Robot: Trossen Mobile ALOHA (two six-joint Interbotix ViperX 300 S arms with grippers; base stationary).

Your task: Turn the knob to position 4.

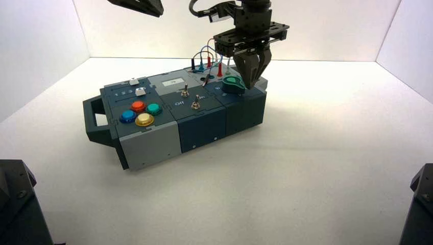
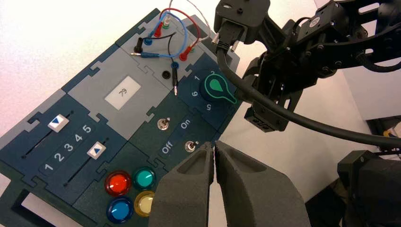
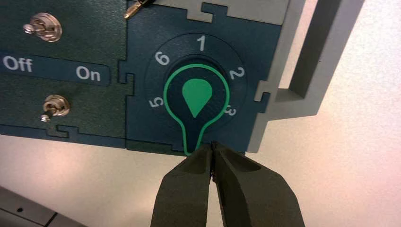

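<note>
The green teardrop knob (image 1: pixel 233 84) sits on the right end of the box (image 1: pixel 153 138). In the right wrist view the knob (image 3: pixel 196 97) points its nose between the printed 3 and 5, over the spot where the 4 is hidden. My right gripper (image 3: pixel 212 147) is shut and empty, with its tips right at the end of the nose, at the box's front edge. In the high view it (image 1: pixel 251 82) hangs just right of the knob. My left gripper (image 2: pixel 213 146) is shut and empty, raised above the box's left part, at the top of the high view (image 1: pixel 148 6).
Two metal toggle switches (image 1: pixel 186 92) (image 1: pixel 195 104) stand by the Off and On labels. Red, green, blue and yellow buttons (image 1: pixel 138 106) and two sliders (image 1: pixel 141 91) fill the left end. A display (image 2: pixel 123 92) reads 79. Plugged wires (image 1: pixel 207 56) loop behind the knob.
</note>
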